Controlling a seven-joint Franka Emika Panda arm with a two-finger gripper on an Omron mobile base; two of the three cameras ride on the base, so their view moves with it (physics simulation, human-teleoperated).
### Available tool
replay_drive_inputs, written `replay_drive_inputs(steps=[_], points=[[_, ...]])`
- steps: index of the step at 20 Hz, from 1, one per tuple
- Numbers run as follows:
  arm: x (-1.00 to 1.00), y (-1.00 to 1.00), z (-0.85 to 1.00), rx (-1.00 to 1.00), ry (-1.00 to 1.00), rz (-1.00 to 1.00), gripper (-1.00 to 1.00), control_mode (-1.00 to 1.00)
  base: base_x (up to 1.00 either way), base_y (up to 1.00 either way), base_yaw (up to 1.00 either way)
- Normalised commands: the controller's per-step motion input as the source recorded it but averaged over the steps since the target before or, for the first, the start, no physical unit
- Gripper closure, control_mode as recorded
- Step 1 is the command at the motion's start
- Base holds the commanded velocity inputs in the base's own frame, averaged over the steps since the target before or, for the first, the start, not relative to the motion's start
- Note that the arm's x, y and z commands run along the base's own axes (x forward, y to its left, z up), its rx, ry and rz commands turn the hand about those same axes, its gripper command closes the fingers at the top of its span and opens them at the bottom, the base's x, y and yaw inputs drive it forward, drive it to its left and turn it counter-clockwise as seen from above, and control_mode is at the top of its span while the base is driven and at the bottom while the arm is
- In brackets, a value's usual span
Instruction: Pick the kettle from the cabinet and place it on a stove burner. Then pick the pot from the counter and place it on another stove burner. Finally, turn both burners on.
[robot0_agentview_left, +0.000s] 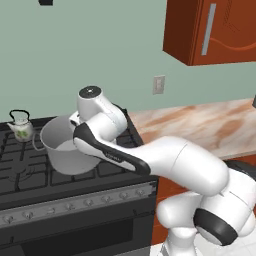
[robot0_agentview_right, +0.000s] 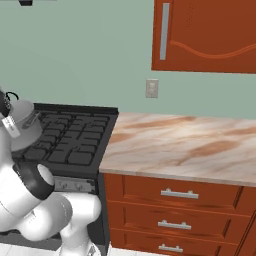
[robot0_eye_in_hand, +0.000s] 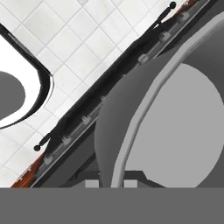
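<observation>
**Pot gripped by its rim over the stove**

The pot (robot0_agentview_left: 65, 150) is at the front burners of the stove (robot0_agentview_left: 30, 175). The gripper (robot0_eye_in_hand: 110, 183) pinches the pot's rim, one finger inside and one outside. The kettle (robot0_agentview_left: 21, 127) stands on a rear left burner, just beside the pot. The counter (robot0_agentview_right: 185, 145) lies to the right, under the cabinet (robot0_agentview_right: 205, 35).

No readable text, label, brand, number or sign appears anywhere in this kitchen scene: the kettle (robot0_agentview_left: 21, 128) carries only a green leaf print, not lettering, and the grey strip of knobs (robot0_agentview_left: 75, 205) on the range shows no legible markings
</observation>
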Motion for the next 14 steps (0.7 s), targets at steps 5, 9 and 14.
replay_drive_inputs(steps=[5, 9, 14], points=[[0.16, 0.53, 0.00, 0.00, 0.01, 0.00, 1.00, -1.00, 0.00, 0.00, 0.00], [0.14, 0.57, 0.00, 0.00, 0.03, 0.00, 1.00, -1.00, 0.00, 0.00, 0.00], [0.15, 0.58, 0.00, 0.00, 0.06, 0.00, 1.00, -1.00, 0.00, 0.00, 0.00]])
